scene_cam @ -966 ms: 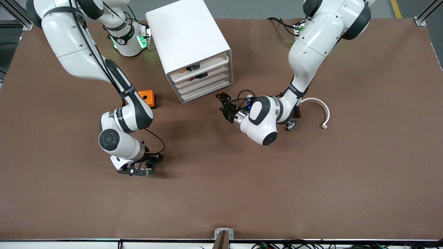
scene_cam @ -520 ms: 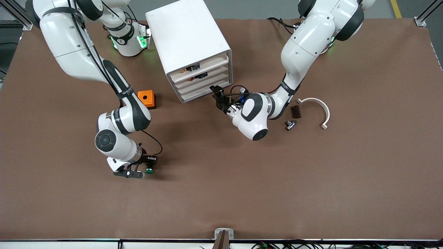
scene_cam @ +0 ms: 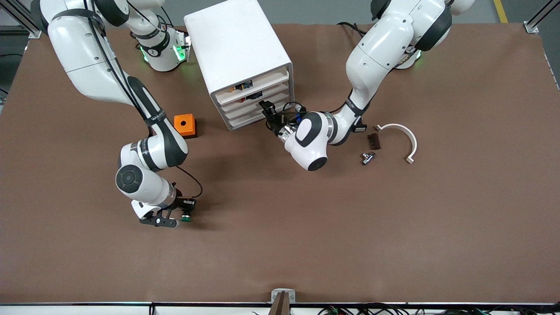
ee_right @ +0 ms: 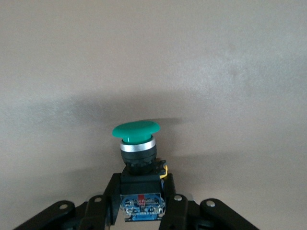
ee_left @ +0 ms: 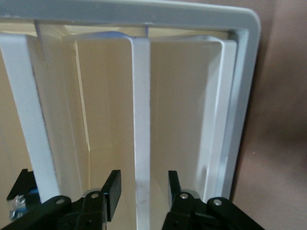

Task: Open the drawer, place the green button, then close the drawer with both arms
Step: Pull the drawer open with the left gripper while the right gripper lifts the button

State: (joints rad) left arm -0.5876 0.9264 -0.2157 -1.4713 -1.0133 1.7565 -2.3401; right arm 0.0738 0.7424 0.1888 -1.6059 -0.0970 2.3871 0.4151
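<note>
The white cabinet (scene_cam: 238, 52) stands near the arms' bases, and the drawer (scene_cam: 243, 110), third from its top, looks shut. My left gripper (scene_cam: 266, 110) is at the drawer fronts. In the left wrist view it (ee_left: 143, 189) is open, with one finger on each side of a white drawer front strip (ee_left: 142, 143) and not touching it. My right gripper (scene_cam: 171, 217) is low over the table toward the right arm's end. It (ee_right: 140, 199) is shut on the black-and-blue body of the button (ee_right: 136, 130), whose green cap (scene_cam: 187, 218) points away from the fingers.
An orange box with a hole (scene_cam: 184, 124) lies beside the cabinet toward the right arm's end. Toward the left arm's end lie a white curved piece (scene_cam: 400, 133), a small dark block (scene_cam: 373, 141) and a small metal part (scene_cam: 366, 156).
My left gripper has moved level, closer in to the drawer fronts. My right gripper has barely moved, but has closed on the button.
</note>
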